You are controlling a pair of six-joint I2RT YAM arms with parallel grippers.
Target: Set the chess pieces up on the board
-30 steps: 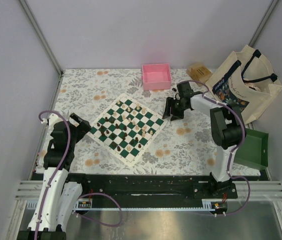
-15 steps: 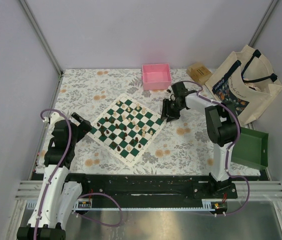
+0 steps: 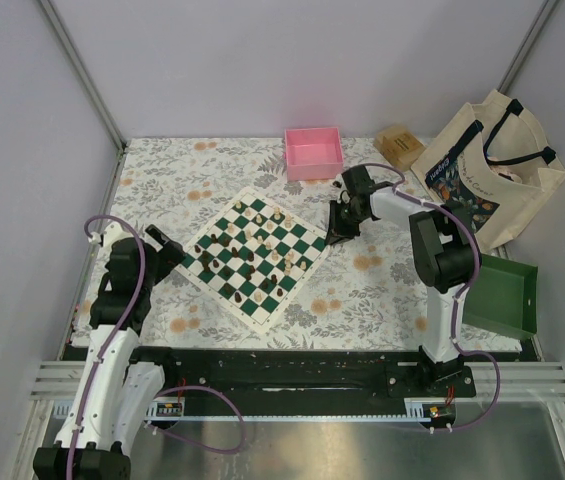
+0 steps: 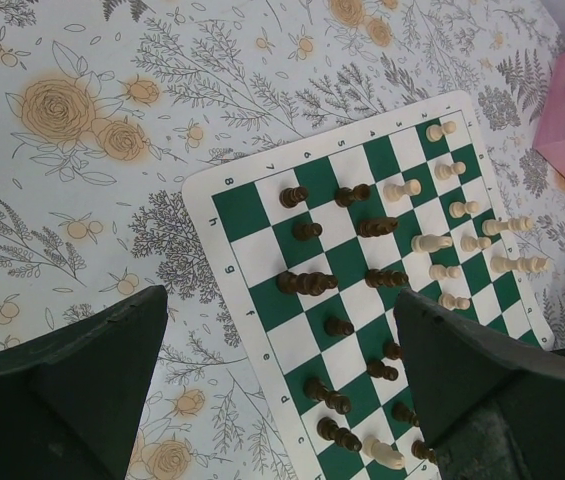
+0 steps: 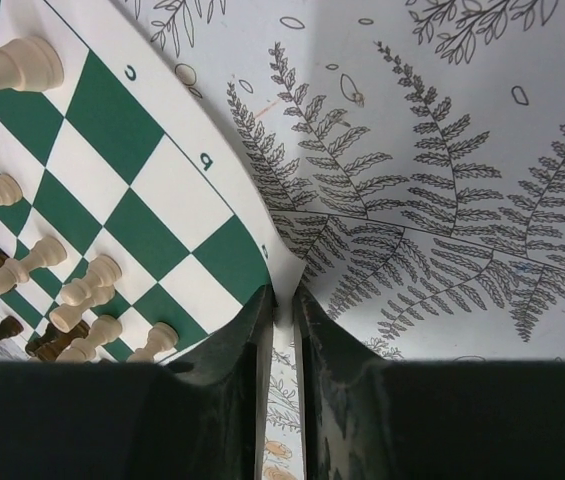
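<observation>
So, heads up from my end of the link: the right gripper (image 5: 282, 310) has its jaws squeezed nearly together on the white border of the board (image 5: 177, 180), at the corner that sits at 3 o'clock in the overhead view. The border curls up into the slot between the fingers, so I read it as a pinch on the mat itself, not on a piece. The left gripper (image 4: 279, 298) hangs off the 9 o'clock corner with its jaws wide apart, holding nothing.

The board lies mid-worktop (image 3: 382, 290), turned like a diamond. The chess pieces (image 4: 304, 283) are spread over it, dark ones mostly on the 8 o'clock half and the cream pieces (image 5: 37, 262) on the 2 o'clock half.

What worries me:
- Any tug or lift on that corner will ripple a thin mat, and the cream pieces just beside the pinch would likely topple first, then knock their neighbours over.
- The grip is on a sliver of border, so it could slip off mid-pull and snap the mat flat, with the same result.
- A drag toward 12 o'clock could run the board into the pink tray (image 3: 313, 153).

Readable stuff is only the board's coordinates. The left wrist view shows 8 and 7 along one border and g, e, d down the next. The right wrist view shows a c and an upside-down letter, b I think. The tote bag (image 3: 492, 170) at 2 o'clock has printing, but it's too small for me to read.
</observation>
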